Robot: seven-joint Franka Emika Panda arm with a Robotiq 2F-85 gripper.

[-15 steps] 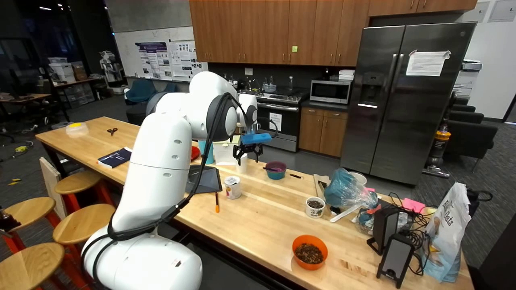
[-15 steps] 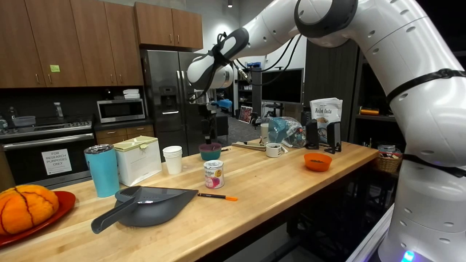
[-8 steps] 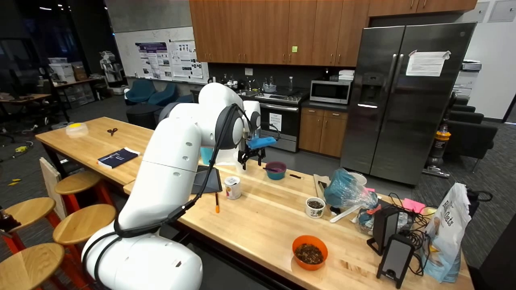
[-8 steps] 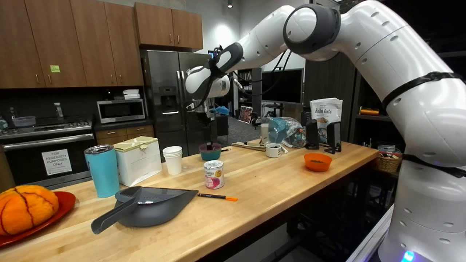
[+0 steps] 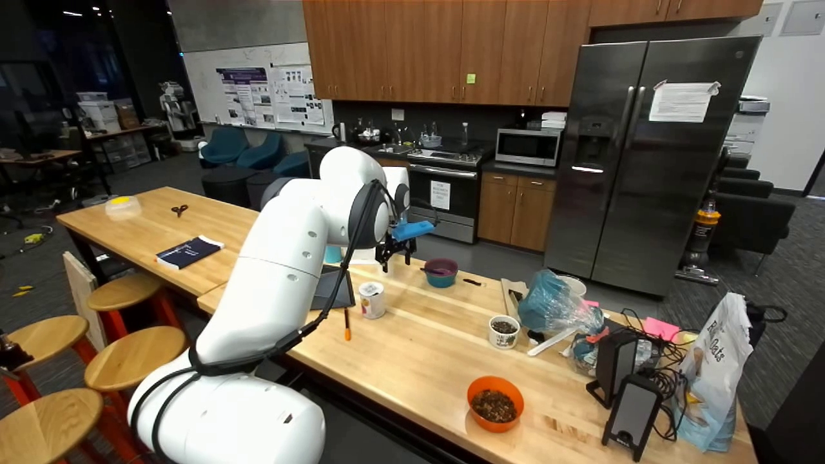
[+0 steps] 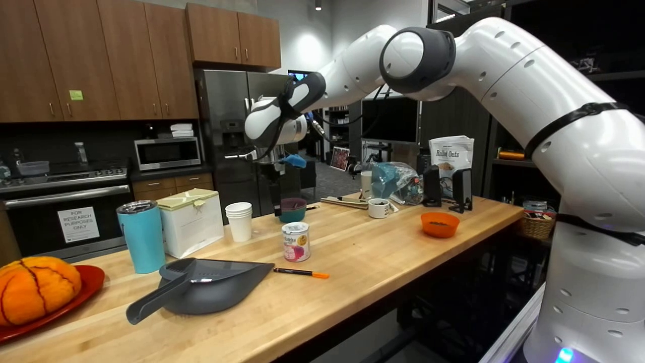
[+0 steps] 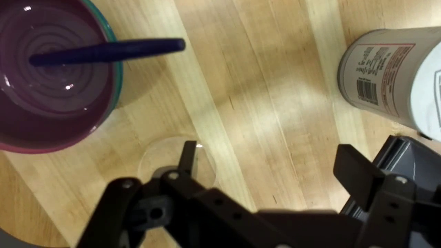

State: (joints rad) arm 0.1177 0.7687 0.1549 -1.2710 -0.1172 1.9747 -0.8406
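- While jaws hang wide apart above wooden desk (image 7: 248, 113), purple-and-teal bowl (image 7: 51, 100) sits near them on it.
- Dark blue marker (image 7: 144, 49) leans in bowl, one end out past rim.
- White labeled can (image 7: 382, 75) upright on desk; gray dustpan (image 7: 413, 162) partly behind one jaw, wrist view.
- Stacked white paper cups (image 6: 239, 223) near bowl, in an exterior view.
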